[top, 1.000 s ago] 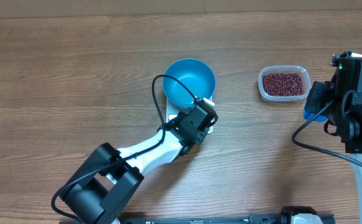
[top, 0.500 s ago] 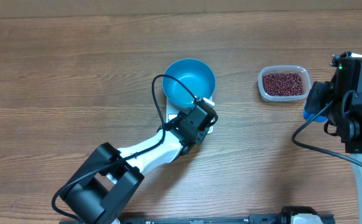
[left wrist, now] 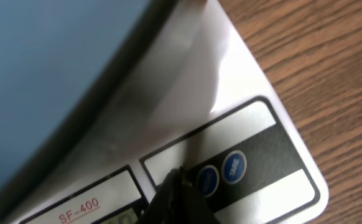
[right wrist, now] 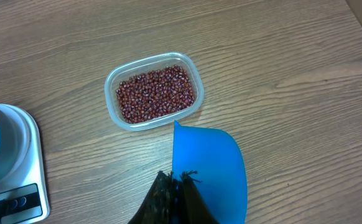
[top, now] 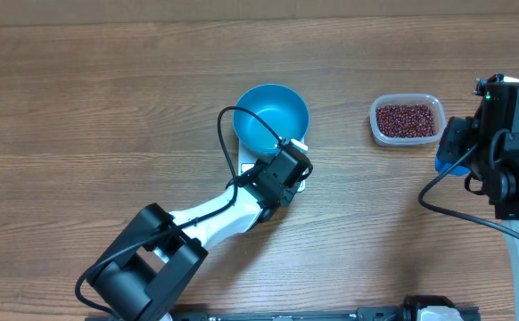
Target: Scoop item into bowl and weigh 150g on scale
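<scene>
The blue bowl sits on the white scale. My left gripper is shut, its dark tip resting on the scale's front panel just left of two round blue buttons; the bowl's wall fills the upper left of that view. The red-brown beans lie in a clear tub at the right. My right gripper is shut on a small blue scoop, held above the wood just in front of the tub. No beans show in the scoop.
The left arm stretches from the lower left to the scale. The right arm's body stands at the table's right edge. A corner of the scale shows at the left of the right wrist view.
</scene>
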`<state>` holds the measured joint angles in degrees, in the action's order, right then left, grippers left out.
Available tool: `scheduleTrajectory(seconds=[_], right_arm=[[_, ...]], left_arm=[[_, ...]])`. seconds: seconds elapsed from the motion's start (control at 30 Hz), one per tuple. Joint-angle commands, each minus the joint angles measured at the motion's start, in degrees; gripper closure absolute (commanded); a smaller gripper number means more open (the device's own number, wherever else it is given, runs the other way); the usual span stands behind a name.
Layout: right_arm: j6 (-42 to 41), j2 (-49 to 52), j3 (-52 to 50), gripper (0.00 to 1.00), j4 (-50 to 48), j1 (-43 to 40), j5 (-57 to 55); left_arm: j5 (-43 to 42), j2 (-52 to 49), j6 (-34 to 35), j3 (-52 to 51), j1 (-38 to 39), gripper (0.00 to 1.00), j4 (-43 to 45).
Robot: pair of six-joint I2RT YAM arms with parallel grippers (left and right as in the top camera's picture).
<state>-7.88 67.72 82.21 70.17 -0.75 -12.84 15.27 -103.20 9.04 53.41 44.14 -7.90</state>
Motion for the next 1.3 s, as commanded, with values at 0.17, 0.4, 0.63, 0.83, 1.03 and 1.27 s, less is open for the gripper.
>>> scheduleTrajectory(seconds=[0.17,0.4,0.63,0.83,1.03,1.27], right_arm=[[0.0,-0.5,1.4,0.96,-0.2,-0.2,0.1],[0.1,-0.5,1.4,0.96,-0.2,-0.2,0.0],[0.1,-0.5,1.4,0.96,-0.2,-0.2,0.1],[0.0,-0.5,1.4,0.96,-0.2,-0.2,0.1],[0.0,-0.5,1.4,0.96,-0.3,-0.2,0.1],[0.0,-0.5,1.4,0.96,-0.4,-0.2,0.1]], left_arm=[[-1.4,9.6,0.8,0.1,0.7,0.96,-7.6],[-7.0,23.6,0.8,0.1,1.7,0.00,-20.2],[-2.4,34.8,0.8,0.1,1.6,0.00,-26.5],[1.0,40.5,0.8,0.1,1.6,0.00,-27.9],[3.4,41.1,0.7,0.1,1.6,0.00,-29.6],[3.4,41.3,-0.1,1.4,1.6,0.00,-29.4]])
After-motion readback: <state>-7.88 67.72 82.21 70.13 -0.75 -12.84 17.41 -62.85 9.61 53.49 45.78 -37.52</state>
